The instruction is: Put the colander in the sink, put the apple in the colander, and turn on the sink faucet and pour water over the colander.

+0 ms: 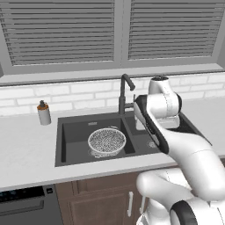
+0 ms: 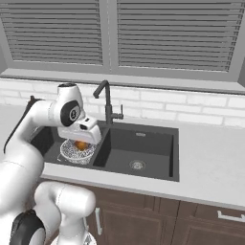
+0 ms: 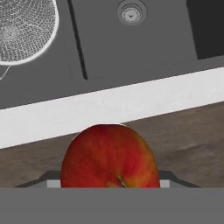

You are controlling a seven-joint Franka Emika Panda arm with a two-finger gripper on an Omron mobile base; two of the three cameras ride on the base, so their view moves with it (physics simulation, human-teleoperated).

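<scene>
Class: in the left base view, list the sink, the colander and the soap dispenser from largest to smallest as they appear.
1. sink
2. colander
3. soap dispenser

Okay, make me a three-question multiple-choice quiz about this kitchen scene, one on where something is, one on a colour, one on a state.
1. Where is the colander?
A. In the left basin of the sink
B. On the counter
C. In the right basin

2. What colour is the apple?
A. Green
B. Red-orange
C. Yellow

3. What is the gripper doing?
A. Holding the apple
B. Hanging open with nothing in it
C. Gripping the faucet

Answers: 1 A, the left base view shows it there. 2 B, the hand view shows red-orange skin. 3 A, the apple sits between the fingers.
</scene>
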